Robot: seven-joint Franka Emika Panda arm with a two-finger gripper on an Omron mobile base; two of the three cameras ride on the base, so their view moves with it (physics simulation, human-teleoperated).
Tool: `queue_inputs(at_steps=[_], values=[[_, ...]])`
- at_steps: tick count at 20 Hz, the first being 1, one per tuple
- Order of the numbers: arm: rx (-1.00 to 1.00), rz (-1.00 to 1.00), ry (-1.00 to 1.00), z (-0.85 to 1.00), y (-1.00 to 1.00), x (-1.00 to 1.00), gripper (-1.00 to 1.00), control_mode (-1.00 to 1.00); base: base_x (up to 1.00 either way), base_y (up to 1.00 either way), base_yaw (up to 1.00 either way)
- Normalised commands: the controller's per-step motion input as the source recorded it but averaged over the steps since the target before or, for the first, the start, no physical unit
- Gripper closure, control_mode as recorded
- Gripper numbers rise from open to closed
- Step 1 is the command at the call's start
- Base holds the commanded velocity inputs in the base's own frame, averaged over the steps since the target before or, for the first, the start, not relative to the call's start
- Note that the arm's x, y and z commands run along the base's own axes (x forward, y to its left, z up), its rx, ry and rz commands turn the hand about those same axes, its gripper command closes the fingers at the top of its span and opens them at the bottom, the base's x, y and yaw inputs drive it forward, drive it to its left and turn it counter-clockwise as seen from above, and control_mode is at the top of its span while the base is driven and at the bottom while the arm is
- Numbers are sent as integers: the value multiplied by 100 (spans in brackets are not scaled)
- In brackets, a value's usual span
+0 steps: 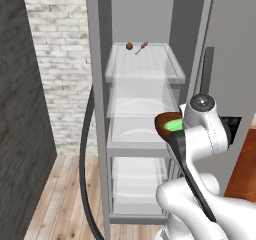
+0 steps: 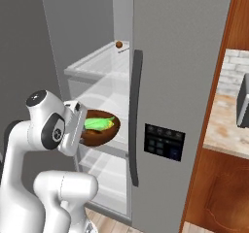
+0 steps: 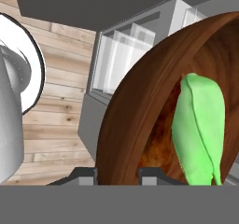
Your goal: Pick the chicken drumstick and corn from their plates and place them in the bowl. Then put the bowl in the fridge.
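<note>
We see the bowl (image 2: 100, 130), dark brown and wood-like, held up in the air in front of the open fridge (image 2: 180, 81), level with the middle shelves and just short of them; it is not yet set down inside. In it lies the corn (image 2: 101, 124), a bright green cob resting across the hollow, and in the hand view the same corn (image 3: 200, 127) sits against the bowl's inner wall with a patch of mottled reddish-brown beneath it, which may be the chicken drumstick (image 3: 156, 148), though we cannot tell for sure. The gripper (image 3: 119, 174) is clamped narrowly on the bowl's rim, one dark fingertip outside the wall and one inside, so the bowl (image 3: 135, 115) hangs from that pinch. In the left base view the bowl (image 1: 164, 125) peeks out past the white wrist with a sliver of green corn (image 1: 174, 125) showing. Around it, the fridge compartment stands open with white shelves (image 1: 145, 64) stacked one above the other; on the top shelf we see a small round brown item (image 1: 129, 46) and beside it a thin stick-like thing with a reddish tip (image 1: 141, 47). The closed right door carries a dark dispenser panel (image 2: 164, 141). Left of the fridge is a pale brick wall (image 1: 60, 69), and below it a light wooden floor (image 1: 65, 194).
</note>
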Motion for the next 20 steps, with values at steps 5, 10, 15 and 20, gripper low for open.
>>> queue_inputs(at_steps=[5,10,15,20], values=[[0,0,0,0,0,0,100,100,1,0,0],[0,0,0,0,0,0,100,100,0,0,0],[0,0,0,0,0,0,100,100,0,0,0],[0,0,0,0,0,0,100,100,0,0,0]])
